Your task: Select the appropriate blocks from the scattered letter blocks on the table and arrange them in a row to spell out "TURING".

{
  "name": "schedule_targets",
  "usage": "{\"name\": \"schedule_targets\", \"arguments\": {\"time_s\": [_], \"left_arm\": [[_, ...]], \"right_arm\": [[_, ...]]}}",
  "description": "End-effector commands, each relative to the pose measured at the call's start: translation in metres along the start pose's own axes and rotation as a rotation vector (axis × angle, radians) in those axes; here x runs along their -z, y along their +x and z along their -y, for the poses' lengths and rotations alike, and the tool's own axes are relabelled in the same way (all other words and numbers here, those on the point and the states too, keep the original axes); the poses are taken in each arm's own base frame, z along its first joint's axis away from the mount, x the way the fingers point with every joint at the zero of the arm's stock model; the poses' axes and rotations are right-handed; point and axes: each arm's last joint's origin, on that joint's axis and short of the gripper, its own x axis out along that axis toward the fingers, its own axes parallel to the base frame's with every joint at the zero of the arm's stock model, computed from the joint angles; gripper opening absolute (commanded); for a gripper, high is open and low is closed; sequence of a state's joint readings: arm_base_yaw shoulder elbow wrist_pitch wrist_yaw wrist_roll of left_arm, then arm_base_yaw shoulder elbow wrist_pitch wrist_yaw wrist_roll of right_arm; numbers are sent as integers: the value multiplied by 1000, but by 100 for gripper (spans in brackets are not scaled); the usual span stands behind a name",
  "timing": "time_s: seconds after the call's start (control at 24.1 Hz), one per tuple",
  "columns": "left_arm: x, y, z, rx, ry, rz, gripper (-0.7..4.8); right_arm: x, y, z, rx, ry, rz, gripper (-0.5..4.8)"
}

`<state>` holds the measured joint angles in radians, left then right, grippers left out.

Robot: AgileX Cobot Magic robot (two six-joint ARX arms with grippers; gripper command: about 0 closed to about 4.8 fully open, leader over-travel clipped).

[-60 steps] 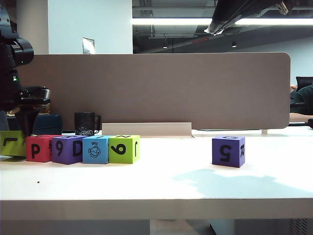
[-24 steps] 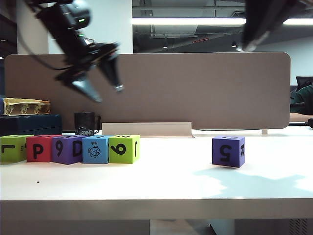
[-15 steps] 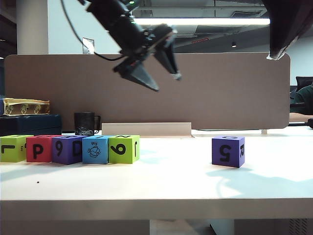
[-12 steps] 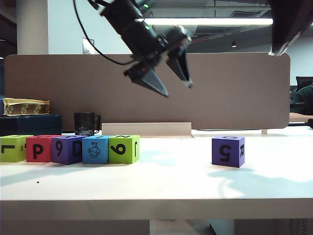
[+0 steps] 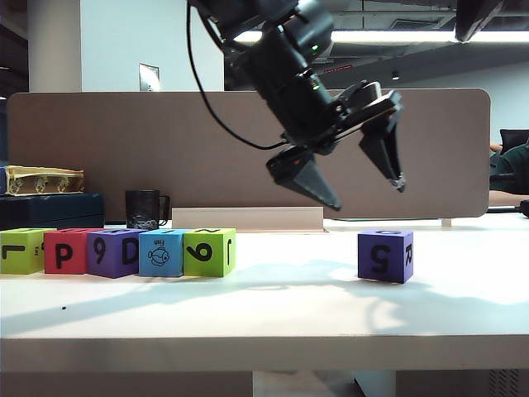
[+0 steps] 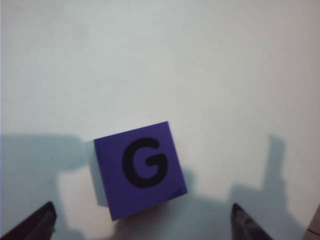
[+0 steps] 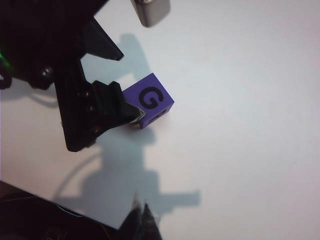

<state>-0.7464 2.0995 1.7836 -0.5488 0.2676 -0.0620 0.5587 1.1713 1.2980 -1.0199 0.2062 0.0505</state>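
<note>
Left gripper (image 5: pixel 364 186) hangs in the air over the right half of the table (image 5: pixel 273 306), above and slightly left of the lone purple block (image 5: pixel 386 255); its two fingers (image 5: pixel 312 180) are spread wide, holding nothing and touching nothing. In the left wrist view the same block (image 6: pixel 140 169) lies face up showing a "G", with one fingertip (image 6: pixel 35 226) at about 8 o'clock from it and the other at about 4 o'clock, both well clear of its sides. Right gripper (image 7: pixel 141 220) is high above the table; in the exterior view only a dark part of that arm shows at the upper right corner. Its fingers are pressed together and empty, with the purple block (image 7: pixel 149 100) at roughly 12 o'clock from the tips. Count of blocks: six. Five stand touching in a row at the left of the table, namely a lime green block (image 5: pixel 23 250), a red block (image 5: pixel 64 251), a purple block (image 5: pixel 113 252), a blue block (image 5: pixel 160 252) with a fish drawing, and a second lime green block (image 5: pixel 209 251). The sixth, the lone purple one, sits well apart at 3 o'clock from the row, its front face showing a "5". By colour: two lime green, two purple, one red, one blue. One black mug (image 5: pixel 145 208) stands behind the row.
</note>
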Motion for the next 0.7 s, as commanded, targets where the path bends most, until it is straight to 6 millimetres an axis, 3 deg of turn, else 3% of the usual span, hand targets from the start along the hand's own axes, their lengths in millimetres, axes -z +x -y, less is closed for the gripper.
{"name": "schedule_targets", "arguments": {"time_s": [0.04,0.54,0.7], "left_arm": [[-2,5,8,-100,25,24,463],[15,49,26,-101,58,-20,461],[18,59,26,-124,29,-14,421]], "right_arm": [[-1,-2,0,0,-1,11,-1],[0,-2,0,-7,-1,9,-1],[0,-2,0,-7,-1,9,-1]]}}
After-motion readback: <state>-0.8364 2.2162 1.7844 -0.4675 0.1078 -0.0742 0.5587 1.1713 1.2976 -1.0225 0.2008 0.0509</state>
